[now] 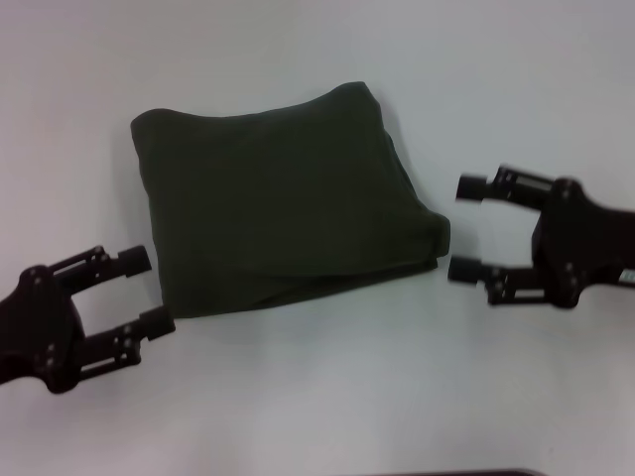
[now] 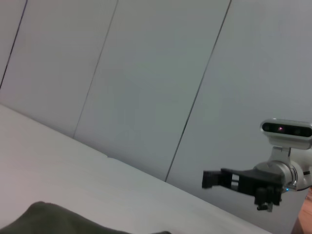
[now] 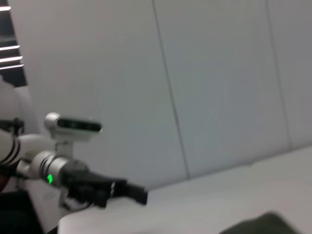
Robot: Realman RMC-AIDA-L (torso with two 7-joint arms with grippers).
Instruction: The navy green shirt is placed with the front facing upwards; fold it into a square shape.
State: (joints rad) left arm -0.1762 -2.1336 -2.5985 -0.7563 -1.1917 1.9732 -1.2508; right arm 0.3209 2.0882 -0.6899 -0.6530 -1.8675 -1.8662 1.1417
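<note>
both sets of jaws stand wide apart and hold nothing. the table (image 1: 327, 397) is the biggest thing here, a plain white top filling the head view; behind it the wrist views show a pale panelled wall (image 2: 161, 73) with thin dark seams.

the shirt (image 1: 283, 203) lies at the middle of the table, a little to the far side, folded into a rough square, several layers thick. it is dark olive green, its top face plain and smooth. its near edge shows stacked layers with a fold line running along it, and its near right corner bulges out a bit. its far edge is slightly rounded. no lettering, neck or label shows on the folded cloth, and no other writing can be read anywhere.

the left gripper (image 1: 149, 290) is at the near left, black, its two fingers pointing toward the shirt's near left corner; the lower fingertip is just beside the cloth edge, and i cannot tell whether it touches. the right gripper (image 1: 466, 228) is at the right, its fingers pointing left toward the shirt's near right corner, the tips just clear of the cloth.

each wrist view shows the other arm's gripper farther off, above the table, and a corner of the green cloth at the frame's edge.
</note>
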